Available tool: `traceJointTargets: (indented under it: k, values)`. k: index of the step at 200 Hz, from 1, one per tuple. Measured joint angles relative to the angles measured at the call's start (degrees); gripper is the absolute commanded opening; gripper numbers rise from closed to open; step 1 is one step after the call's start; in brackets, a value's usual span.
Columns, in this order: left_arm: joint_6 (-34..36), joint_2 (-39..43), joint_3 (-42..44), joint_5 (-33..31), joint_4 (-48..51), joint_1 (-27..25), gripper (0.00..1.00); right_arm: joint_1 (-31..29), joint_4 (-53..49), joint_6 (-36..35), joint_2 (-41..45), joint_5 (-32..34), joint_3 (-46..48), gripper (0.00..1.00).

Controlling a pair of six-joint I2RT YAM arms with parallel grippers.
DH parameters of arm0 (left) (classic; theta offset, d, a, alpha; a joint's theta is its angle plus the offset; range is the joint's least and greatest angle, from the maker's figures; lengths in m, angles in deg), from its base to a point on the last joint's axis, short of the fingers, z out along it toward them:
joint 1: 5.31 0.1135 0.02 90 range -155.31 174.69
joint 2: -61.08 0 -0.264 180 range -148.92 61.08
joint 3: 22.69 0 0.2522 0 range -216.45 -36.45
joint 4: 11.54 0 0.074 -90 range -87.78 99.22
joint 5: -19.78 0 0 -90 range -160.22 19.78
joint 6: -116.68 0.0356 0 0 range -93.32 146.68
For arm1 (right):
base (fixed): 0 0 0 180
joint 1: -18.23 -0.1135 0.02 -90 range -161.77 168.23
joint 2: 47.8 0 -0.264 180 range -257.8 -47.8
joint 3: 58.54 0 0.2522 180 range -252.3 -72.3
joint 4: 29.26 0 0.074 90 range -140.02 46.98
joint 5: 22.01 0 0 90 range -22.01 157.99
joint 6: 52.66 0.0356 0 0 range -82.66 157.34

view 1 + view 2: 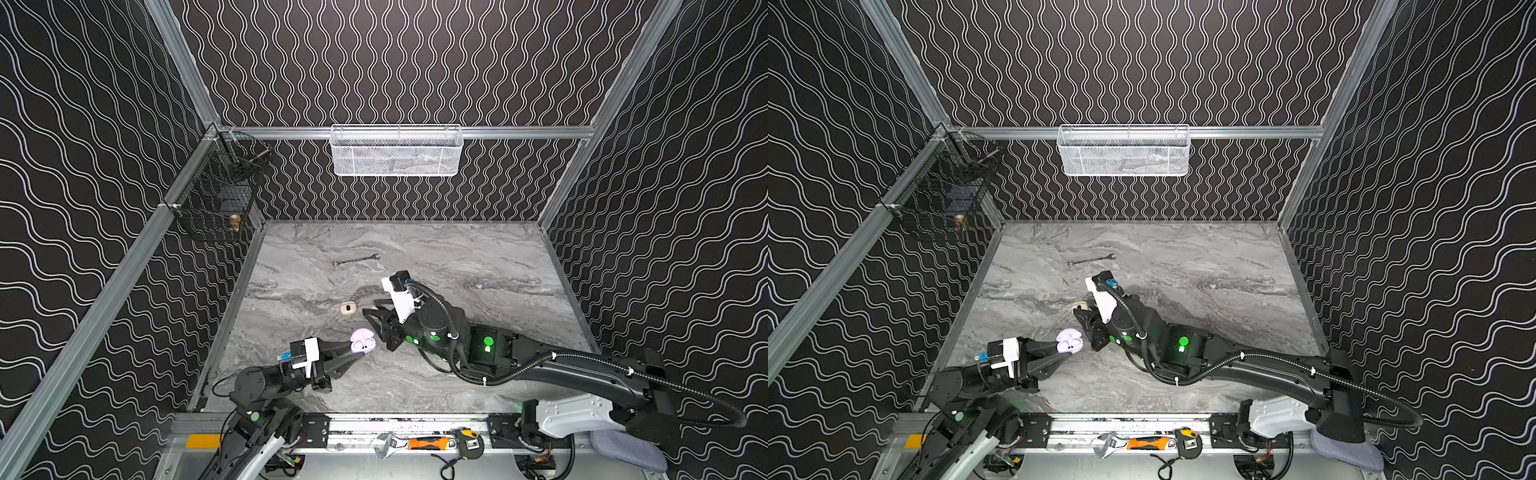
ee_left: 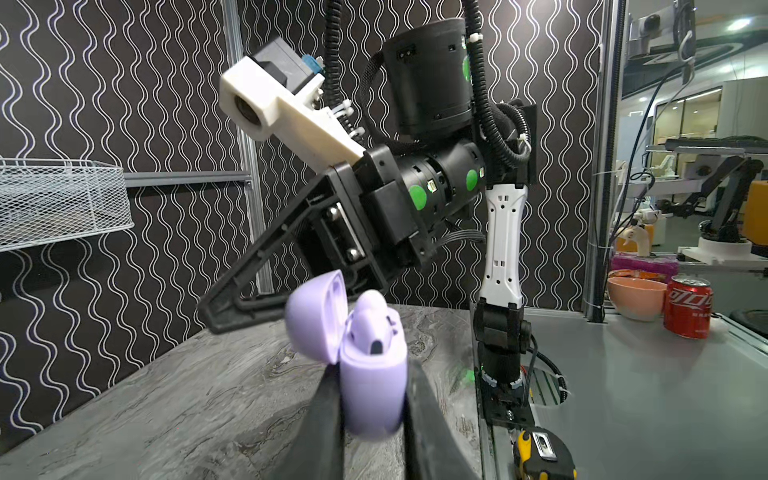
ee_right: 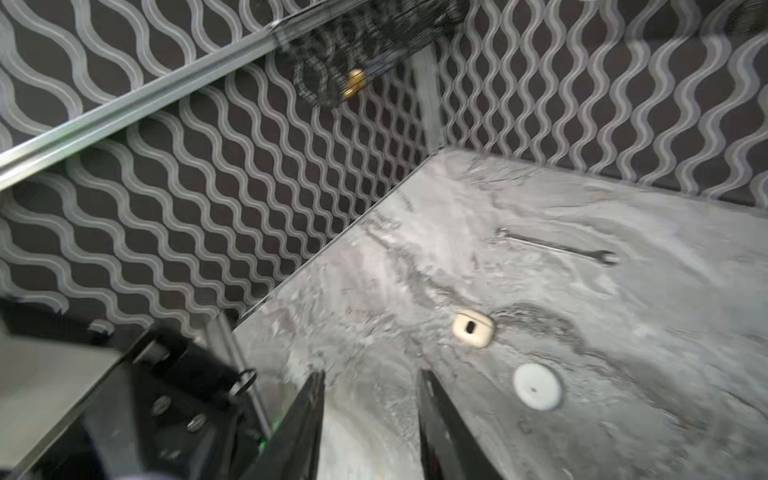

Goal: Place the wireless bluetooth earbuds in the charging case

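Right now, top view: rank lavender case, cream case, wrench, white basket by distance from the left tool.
1. Lavender case: clamped in the left tool.
2. Cream case: just beyond it.
3. Wrench: farther back.
4. White basket: back wall.

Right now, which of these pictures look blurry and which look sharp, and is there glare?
Right wrist view: motion-smeared, wallpaper waves doubled, wrench and cream case soft. Left wrist view: the close lavender charging case slightly soft, the background crisp, a ceiling lamp glaring beyond the frame. Both top views: sharp and evenly lit.
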Motion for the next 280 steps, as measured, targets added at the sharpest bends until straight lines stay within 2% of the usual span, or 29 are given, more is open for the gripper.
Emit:
traceJointTargets:
  k: [54,91,122,142,162,180,201,220,236,280]
  values:
    - [0.04,0.79,-0.02,0.26,-0.35,-0.02,0.0,-0.02,3.41,-1.97,1.97,-9.29,2.62,0.35]
    - [0.04,0.02,0.13,1.27,-1.55,-0.04,0.0,-0.98,9.07,-3.5,6.88,-11.82,8.11,0.32]
    - [0.02,-0.96,0.61,0.0,-0.48,-0.02,0.0,-1.77,14.1,-4.31,9.81,-17.33,12.13,0.3]
    - [0.02,-0.96,0.61,-0.87,-0.04,-0.02,0.0,-1.77,14.71,-4.48,11.32,-17.22,13.27,0.3]
    - [0.04,-1.2,0.61,-2.21,0.76,-0.02,0.0,-1.81,13.84,-4.04,13.27,-10.99,13.25,0.33]
    - [0.17,-3.78,0.15,-3.87,2.12,-0.02,0.0,-1.51,10.95,-1.29,15.52,-0.66,13.55,0.38]
    - [0.11,-10.38,-0.33,-5.95,2.01,-0.02,0.0,-0.17,6.12,2.14,17.49,11.15,14.32,0.43]
    - [-0.68,-20.72,-1.57,-7.5,0.87,-0.04,0.0,1.49,0.44,6.03,19.04,20.02,15.02,0.6]
    - [-2.58,-30.56,-2.1,-9.27,-2.03,-0.33,0.0,3.04,-3.52,8.96,21.53,25.77,16.65,0.7]
    - [-7.76,-58.18,-5.44,-15.67,-11.76,-4.59,0.0,8.2,-8.44,14.29,29.38,33.53,21.92,0.99]
